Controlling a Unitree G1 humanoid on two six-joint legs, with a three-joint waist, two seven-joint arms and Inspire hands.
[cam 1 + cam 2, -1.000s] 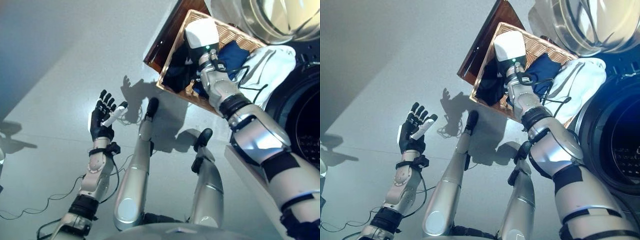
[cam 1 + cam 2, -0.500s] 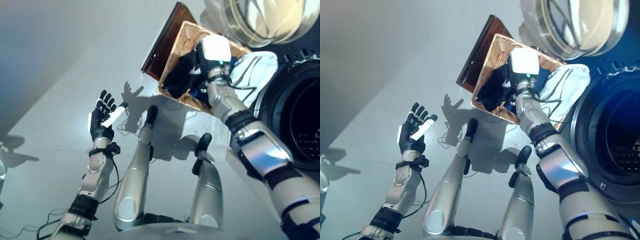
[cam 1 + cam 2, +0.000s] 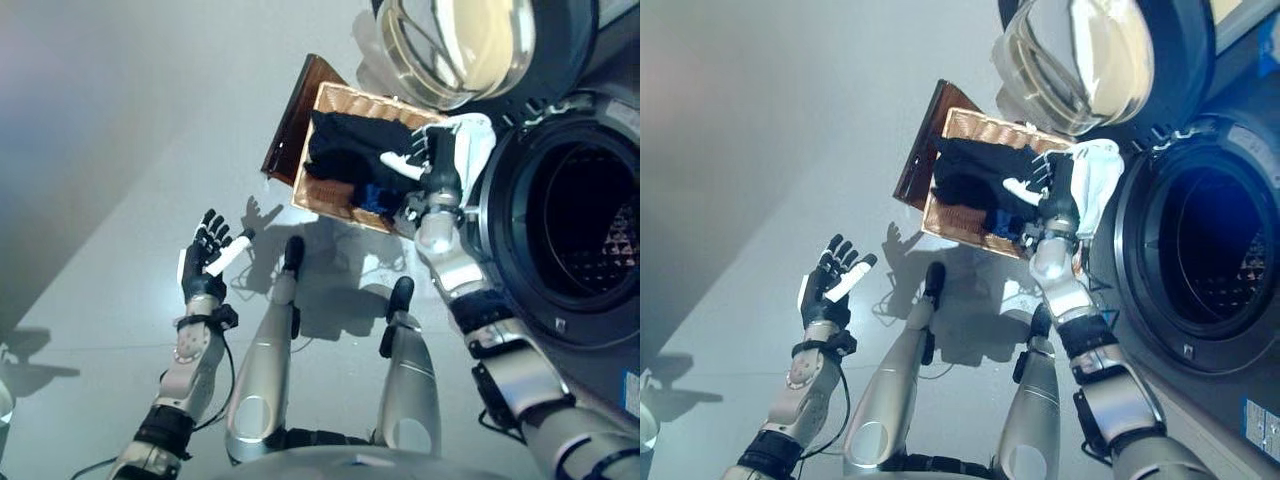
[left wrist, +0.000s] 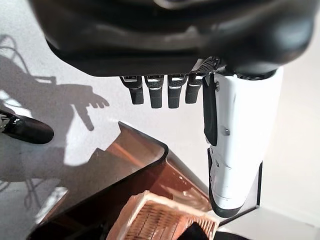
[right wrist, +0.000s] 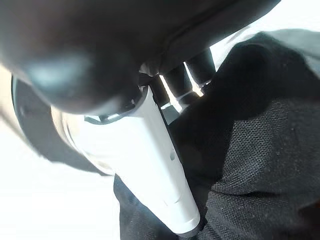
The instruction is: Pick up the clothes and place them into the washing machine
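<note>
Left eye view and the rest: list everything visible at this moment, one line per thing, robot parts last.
Wicker basket: one, tan, on the wooden board beside the washing machine.
Dark clothes: a heap, black, some blue at the near edge, inside the basket.
White garment: one, white, draped over the basket's rim nearest the machine.
Wooden board: one, dark brown, under the basket, sticking out on the side away from the machine.
Washing machine: one, dark front, on the robot's right.
Washer door: one, round glass, swung open beyond the basket.
Drum opening: one, dark; no clothes visible inside.
Left hand: over bare floor, fingers straight, holding nothing.
Right hand: over the basket at the black clothes; grip unclear.
</note>
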